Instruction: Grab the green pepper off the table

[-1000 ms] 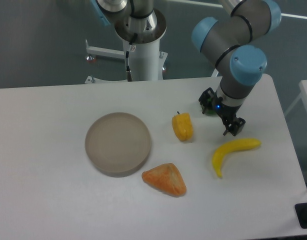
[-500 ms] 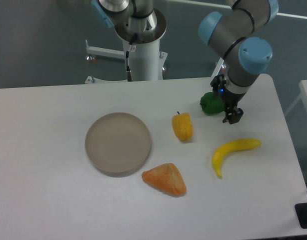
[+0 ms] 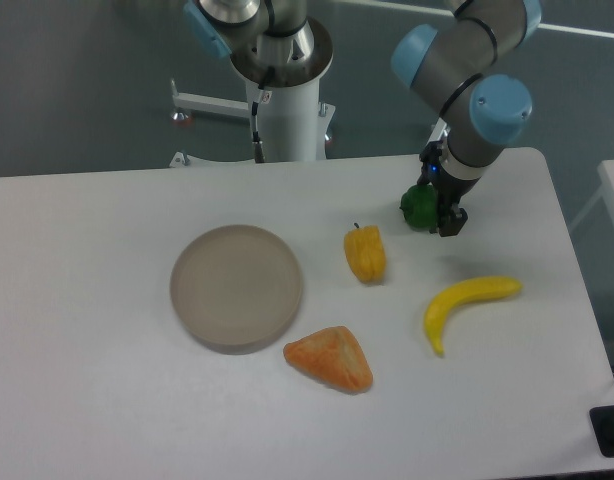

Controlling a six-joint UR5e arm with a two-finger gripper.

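One gripper (image 3: 439, 212), hanging from the arm near the tabletop's far right corner, sits right against the green pepper (image 3: 419, 206). Both dark fingers show, one at the pepper's far side, one at its near right. The jaws stand spread and are not pinching the pepper. The pepper itself appears to rest on the table (image 3: 107, 400), close to the far edge and toward the right.

Judged step: the grasp itself. To do it well, the fingers should straddle the pepper's widest part. The skin is glossy and rounded, so an off-centre squeeze would likely squirt it sideways. Close slowly, confirm the hold, then lift straight up.

Neighbours, moving outward:
- Yellow pepper (image 3: 366, 254), nearer mid-table, to the left of the green one and apart from it.
- Banana (image 3: 467, 304), toward the right edge, nearer the front.
- Orange wedge-shaped item (image 3: 330, 357), toward the front edge.
- Round grey-beige plate (image 3: 236, 287), left of centre.

None crowds the lift path.
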